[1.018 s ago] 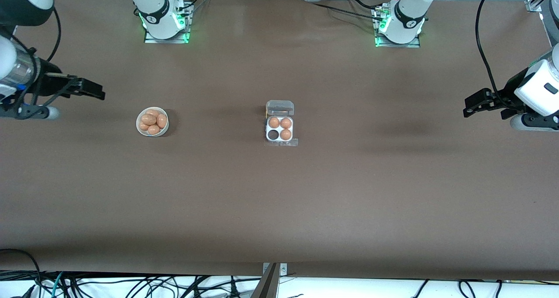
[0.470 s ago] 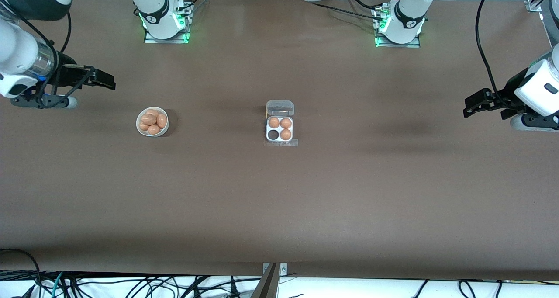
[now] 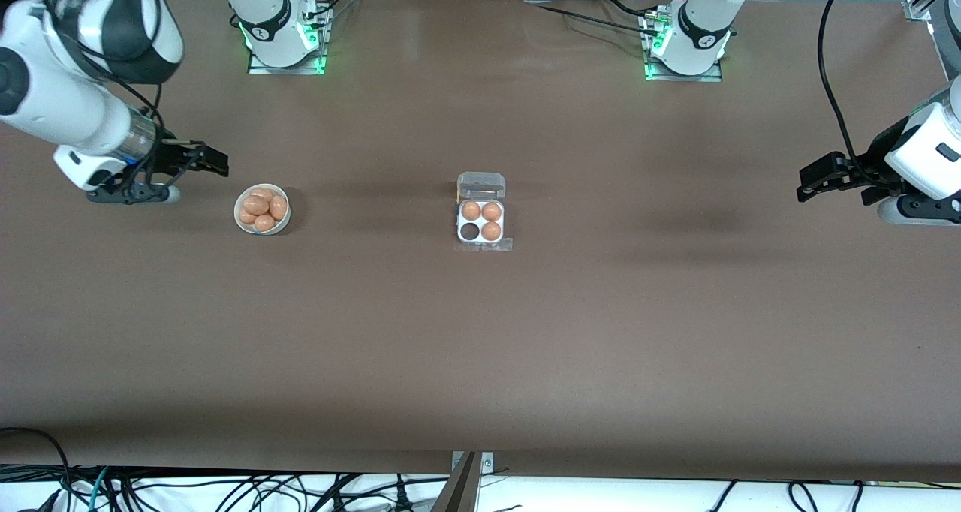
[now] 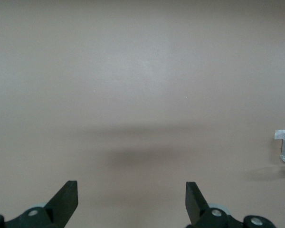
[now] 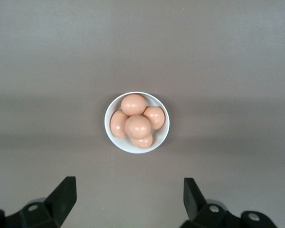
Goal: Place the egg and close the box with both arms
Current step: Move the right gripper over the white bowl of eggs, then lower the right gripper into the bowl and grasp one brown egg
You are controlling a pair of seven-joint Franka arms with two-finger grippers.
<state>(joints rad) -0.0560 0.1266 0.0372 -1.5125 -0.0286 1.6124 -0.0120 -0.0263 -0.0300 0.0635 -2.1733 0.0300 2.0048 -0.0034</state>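
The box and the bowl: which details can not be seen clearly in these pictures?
- Box, left wrist view: cut off by the picture's edge; only two eggs show.
- Box lid, front view: too small to tell whether it stands upright or lies flat.
- Bowl, right wrist view: the piled eggs hide its bottom and any egg underneath.

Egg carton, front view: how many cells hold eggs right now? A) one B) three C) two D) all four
B: the box sits with its lid open, showing three brown eggs and one dark empty cell, the one nearer the front camera toward the right arm's end.
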